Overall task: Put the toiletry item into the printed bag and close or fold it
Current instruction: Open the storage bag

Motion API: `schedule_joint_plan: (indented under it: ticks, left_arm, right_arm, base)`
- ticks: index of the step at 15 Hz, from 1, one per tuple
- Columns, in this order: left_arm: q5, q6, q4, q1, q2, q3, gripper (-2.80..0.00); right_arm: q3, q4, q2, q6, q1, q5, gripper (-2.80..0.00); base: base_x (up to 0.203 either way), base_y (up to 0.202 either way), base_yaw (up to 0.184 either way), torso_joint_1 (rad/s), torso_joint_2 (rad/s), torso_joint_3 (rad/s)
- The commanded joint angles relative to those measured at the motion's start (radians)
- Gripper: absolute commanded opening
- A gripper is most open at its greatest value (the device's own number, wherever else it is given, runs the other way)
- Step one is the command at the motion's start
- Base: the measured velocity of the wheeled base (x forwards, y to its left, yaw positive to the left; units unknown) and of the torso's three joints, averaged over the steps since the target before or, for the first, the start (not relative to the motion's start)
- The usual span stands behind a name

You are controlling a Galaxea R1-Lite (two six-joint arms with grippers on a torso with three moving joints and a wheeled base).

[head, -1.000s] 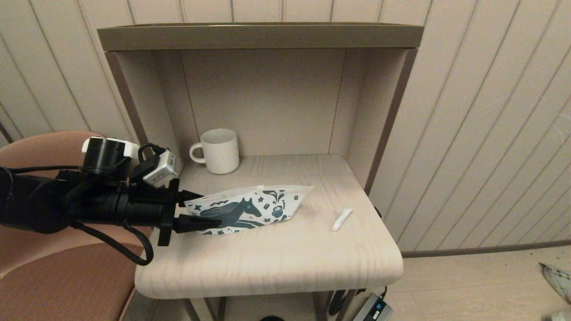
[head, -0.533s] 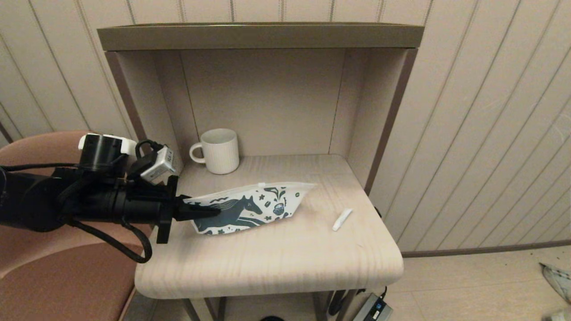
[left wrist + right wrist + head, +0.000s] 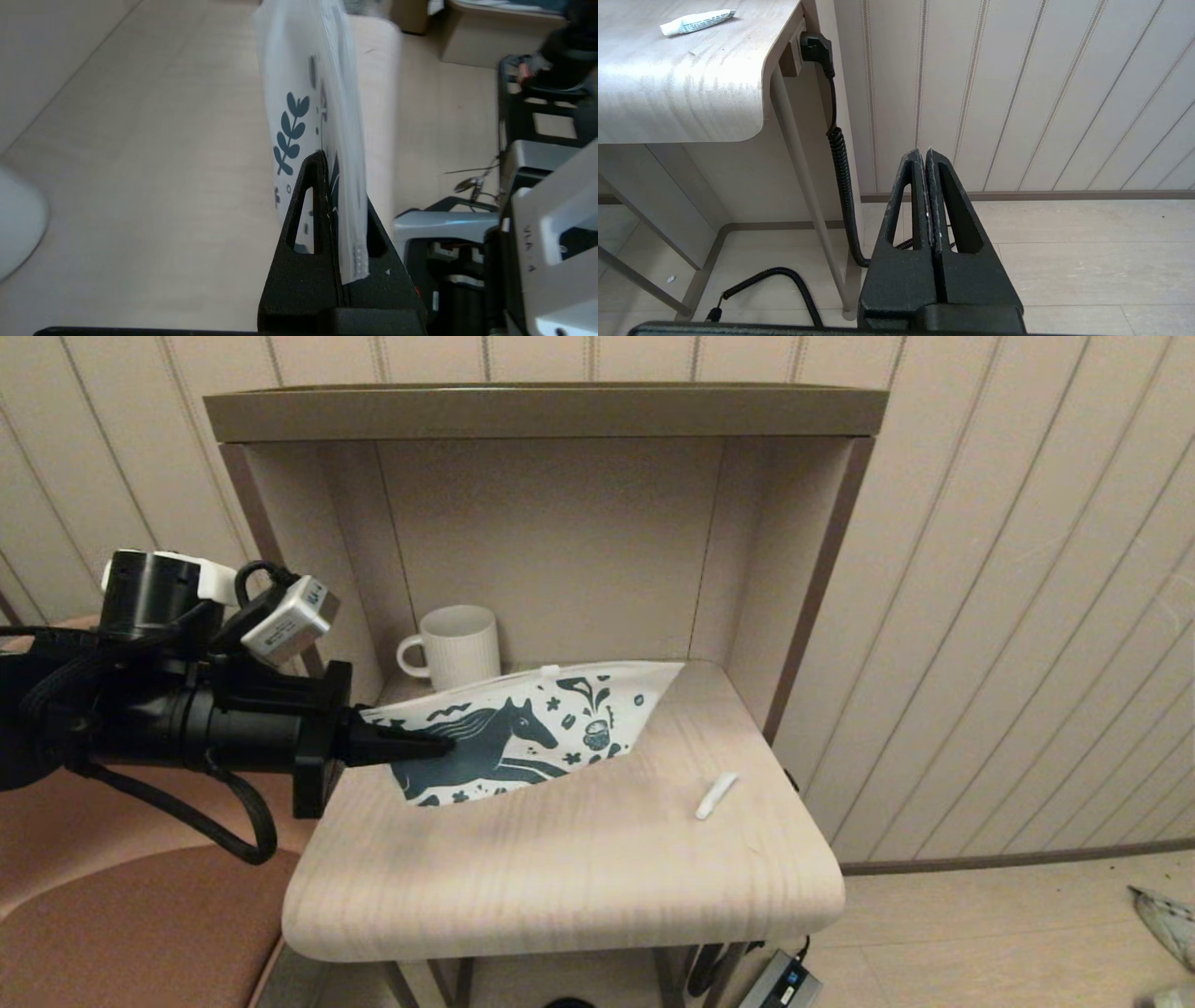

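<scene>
The printed bag (image 3: 541, 728), white with a teal horse, hangs lifted above the table, held by its left end and standing on edge. My left gripper (image 3: 439, 744) is shut on that end; in the left wrist view the bag (image 3: 303, 93) rises between the closed fingers (image 3: 308, 196). The toiletry item (image 3: 716, 795), a slim white tube, lies on the table's right side, apart from the bag; the right wrist view shows the tube (image 3: 697, 22) near the table edge. My right gripper (image 3: 927, 156) is parked low beside the table, shut on nothing.
A white ribbed mug (image 3: 457, 651) stands at the back left of the table (image 3: 579, 887) inside the alcove. A pink chair (image 3: 112, 905) sits to the left. A coiled black cable (image 3: 840, 158) hangs down by the table leg.
My left gripper has risen and drawn slightly left, carrying the bag up off the table so it hangs higher and more upright. The tube has not moved.
</scene>
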Motion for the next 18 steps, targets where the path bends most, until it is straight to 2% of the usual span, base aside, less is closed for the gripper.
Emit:
schedule_joint_plan:
  ticks: [1, 3, 5, 7, 11, 13, 14, 18]
  left_arm:
    - [0.001, -0.005, 0.0, -0.045, -0.014, 0.0, -2.8]
    - [0.052, -0.051, -0.003, -0.103, -0.009, 0.001, -2.8]
    - [0.177, -0.089, -0.012, -0.16, 0.023, -0.003, -2.8]
    - [0.201, -0.093, -0.017, -0.162, 0.028, 0.007, -2.8]
    - [0.208, -0.092, -0.042, -0.161, 0.038, 0.021, -2.8]
    - [0.206, -0.089, -0.043, -0.161, 0.035, 0.025, -2.8]
    - [0.206, -0.089, -0.043, -0.161, 0.035, 0.024, -2.8]
    - [0.206, -0.084, -0.043, -0.161, 0.035, 0.027, -2.8]
  right_arm:
    - [0.0, 0.0, 0.0, 0.0, 0.0, 0.001, -2.8]
    - [0.0, 0.0, 0.0, 0.0, 0.0, 0.001, -2.8]
    - [0.0, -0.001, 0.0, 0.0, 0.0, 0.001, -2.8]
    - [0.0, -0.002, 0.0, 0.002, 0.0, 0.001, -2.8]
    - [-0.014, 0.022, -0.005, -0.013, 0.0, 0.0, -2.8]
    - [-0.134, 0.103, 0.039, -0.013, 0.0, 0.006, -2.8]
    - [-0.253, 0.155, 0.086, -0.013, 0.0, 0.016, -2.8]
    - [-0.659, 0.266, 0.466, -0.007, 0.03, 0.068, -2.8]
  base:
    - [0.0, 0.0, 0.0, 0.0, 0.0, 0.0]
    - [0.0, 0.0, 0.0, 0.0, 0.0, 0.0]
    - [0.0, 0.0, 0.0, 0.0, 0.0, 0.0]
    - [0.0, 0.0, 0.0, 0.0, 0.0, 0.0]
    - [0.0, 0.0, 0.0, 0.0, 0.0, 0.0]
    - [0.0, 0.0, 0.0, 0.0, 0.0, 0.0]
    - [0.0, 0.0, 0.0, 0.0, 0.0, 0.0]
    - [0.0, 0.0, 0.0, 0.0, 0.0, 0.0]
